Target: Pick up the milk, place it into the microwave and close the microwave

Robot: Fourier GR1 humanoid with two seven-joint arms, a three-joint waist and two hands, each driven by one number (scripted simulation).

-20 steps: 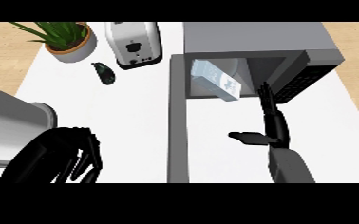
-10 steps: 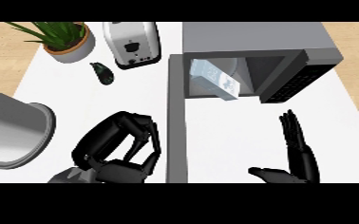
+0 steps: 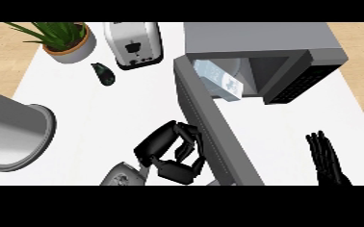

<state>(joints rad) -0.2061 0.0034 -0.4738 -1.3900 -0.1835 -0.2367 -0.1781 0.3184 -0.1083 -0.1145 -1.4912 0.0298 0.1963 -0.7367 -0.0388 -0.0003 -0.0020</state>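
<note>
Milk carton is inside the microwave, lying tilted at the left of the cavity, just behind the door hinge side. It's pale blue-white with a small dark mark on its face; no text is readable on it.

Microwave door is open, swung out toward the lower edge of the head view, seen nearly edge-on as a long grey slab. The control panel to the right of the cavity is dark, with no legible labels.

Left robot hand is at the outer, left face of the door, fingers curled and up against it. They're not wrapped round anything I can make out. The grey forearm enters from the bottom edge.

Right robot hand is at the lower right on the worktop side of the door, well apart from it, fingers straight and together, pointing up, holding nothing.

Other items on the white worktop: toaster at top centre-left with dark slots or knobs but no readable brand, potted plant at top left, a small dark object below the plant, and a grey pot at the left edge.
</note>
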